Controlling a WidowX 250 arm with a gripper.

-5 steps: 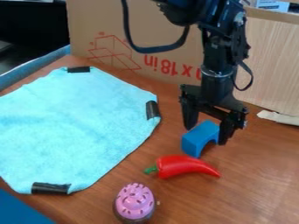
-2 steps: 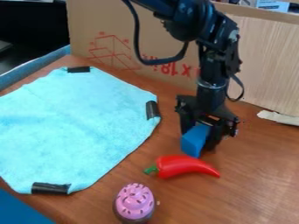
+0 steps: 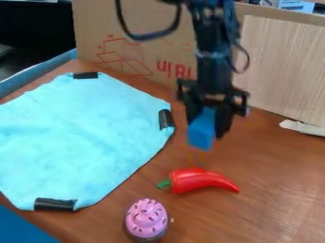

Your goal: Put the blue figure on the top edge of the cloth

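Observation:
Right of the light-blue cloth (image 3: 76, 137), the black gripper (image 3: 207, 132) hangs over the wooden table, shut on the blue figure (image 3: 202, 130), a block with an arch cut in it. The figure is held up off the tabletop, above and behind the red pepper. Black tape holds down the cloth at its top, right and bottom corners. Part of the figure is hidden by the gripper's fingers.
A red pepper (image 3: 200, 181) with a green stem lies below the gripper, and a pink-topped cupcake (image 3: 147, 219) stands nearer the front. Cardboard (image 3: 146, 42) walls off the back of the table (image 3: 273, 190). A blue corner (image 3: 22, 228) shows at lower left.
The gripper first came down and closed around the blue figure. Since then it has risen and moved left, and the figure has come up off the table with it.

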